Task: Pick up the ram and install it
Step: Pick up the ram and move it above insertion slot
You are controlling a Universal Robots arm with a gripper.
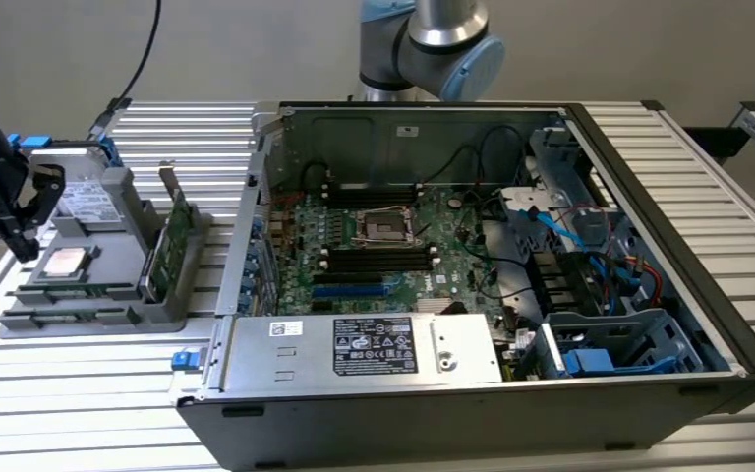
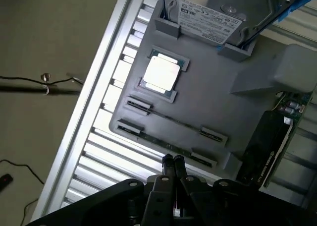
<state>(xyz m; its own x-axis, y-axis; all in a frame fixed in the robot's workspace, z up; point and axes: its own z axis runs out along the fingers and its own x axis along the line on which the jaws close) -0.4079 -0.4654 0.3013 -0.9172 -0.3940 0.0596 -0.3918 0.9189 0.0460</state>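
Gripper [image 2: 173,160] fingers pinched together, apparently empty, hanging well above the ram [image 2: 156,142] standing on edge along the holder's [image 2: 213,87] near edge; descending like that, they'd likely jab its top edge or clip the second stick [image 2: 173,121] beyond.

Holder [image 1: 154,315] at exterior view's left of case [image 1: 456,433]; processor [image 1: 66,262] on holder.

The tool [image 2: 173,160] is black, the tray [image 2: 208,97] plain grey, the processor chip [image 2: 159,72] silver with a green border, the ram [image 2: 168,145] a thin greenish edge, the counter [image 1: 63,393] silver with ribbed stripes, the computer case [image 1: 692,324] black, its motherboard [image 1: 377,246] green and its cables [image 1: 554,221] blue.
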